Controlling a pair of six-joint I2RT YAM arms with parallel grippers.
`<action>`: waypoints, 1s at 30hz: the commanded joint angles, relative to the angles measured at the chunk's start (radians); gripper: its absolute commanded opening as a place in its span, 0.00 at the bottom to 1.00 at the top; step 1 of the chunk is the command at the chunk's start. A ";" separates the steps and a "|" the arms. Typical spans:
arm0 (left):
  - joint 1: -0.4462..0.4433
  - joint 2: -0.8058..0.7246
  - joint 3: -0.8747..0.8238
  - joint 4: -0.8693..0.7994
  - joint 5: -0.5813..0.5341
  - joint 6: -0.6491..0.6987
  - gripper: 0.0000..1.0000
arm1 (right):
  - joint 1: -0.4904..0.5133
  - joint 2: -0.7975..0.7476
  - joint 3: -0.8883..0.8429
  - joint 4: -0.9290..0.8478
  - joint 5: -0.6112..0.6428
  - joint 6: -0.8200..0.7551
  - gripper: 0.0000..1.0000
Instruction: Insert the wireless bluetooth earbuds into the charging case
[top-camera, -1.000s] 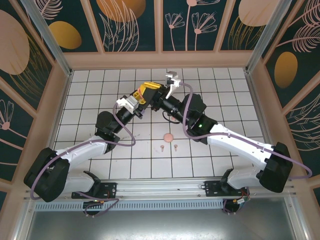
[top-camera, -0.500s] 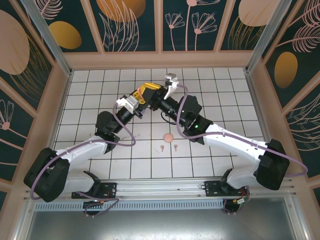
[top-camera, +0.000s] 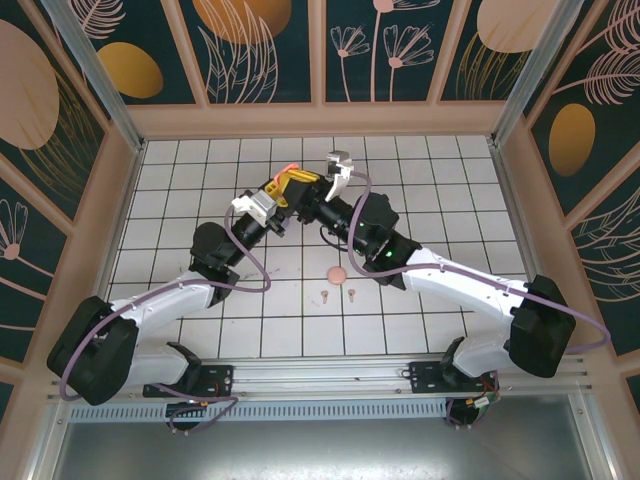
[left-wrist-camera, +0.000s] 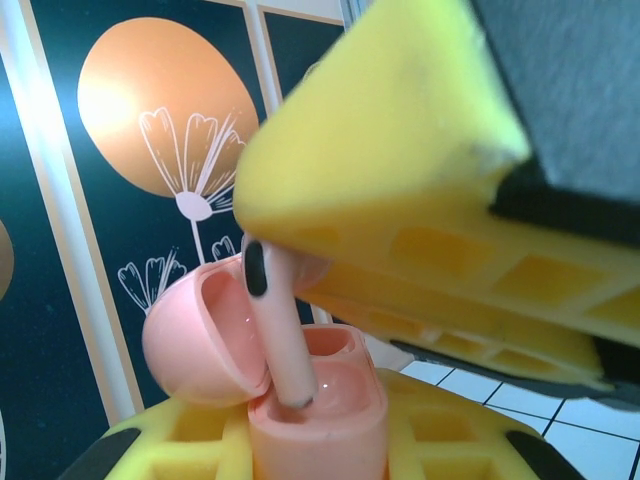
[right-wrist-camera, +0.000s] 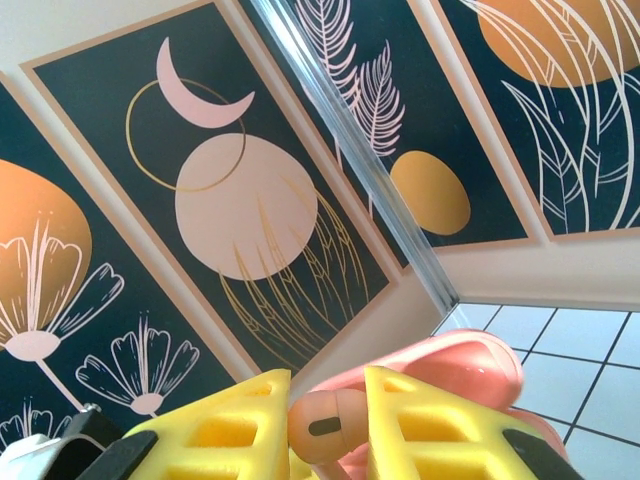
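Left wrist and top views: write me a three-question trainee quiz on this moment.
1. True or false: the charging case has its lid shut.
2. The right gripper grips: A) a pink earbud, B) the case lid, C) nothing.
3. Fill in: ___ loose earbuds lie on the table.
Key: 1 false; 2 A; 3 two.

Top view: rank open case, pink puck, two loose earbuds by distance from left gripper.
1. Open case, held in the left gripper.
2. Pink puck, on tiles toward the bases.
3. Two loose earbuds, just beyond it; too close to call.
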 joint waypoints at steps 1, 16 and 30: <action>-0.004 -0.024 0.030 0.019 -0.002 -0.012 0.00 | -0.005 0.007 -0.013 0.048 0.012 0.014 0.21; -0.005 -0.028 0.044 0.003 0.003 -0.023 0.00 | -0.009 0.052 0.015 -0.063 -0.003 0.003 0.21; -0.005 -0.040 0.046 -0.001 -0.001 -0.030 0.00 | -0.011 0.047 -0.010 -0.084 0.055 0.025 0.32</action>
